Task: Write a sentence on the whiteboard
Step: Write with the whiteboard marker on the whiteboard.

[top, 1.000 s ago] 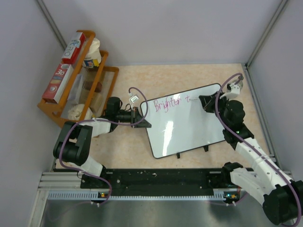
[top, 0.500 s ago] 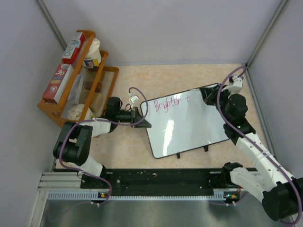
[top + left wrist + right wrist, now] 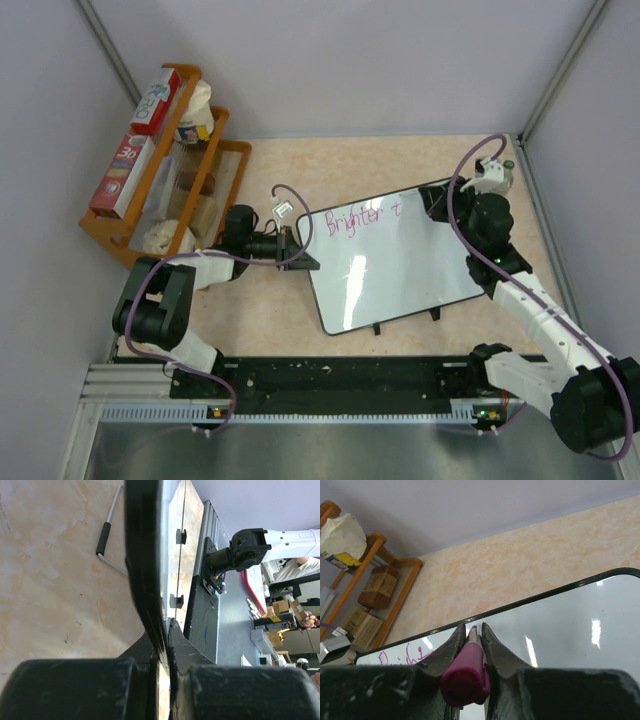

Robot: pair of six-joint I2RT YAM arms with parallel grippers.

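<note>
Top external: the board (image 3: 390, 265) stands tilted up and askew, right of centre on the surface (image 3: 300, 165), with pink writing (image 3: 362, 216) reading "Brighter t".

My left tool (image 3: 297, 247) is clamped on the board's left edge. My right tool (image 3: 472, 630) pinches a magenta marker (image 3: 467, 675) over the far right corner; I cannot tell whether the tip touches. The surface is beige and marbled, with pale walls on three sides. A wooden rack (image 3: 215, 150) at far left holds boxes whose print I can't read. Bare surface lies beyond the board, and the right wall is close.
</note>
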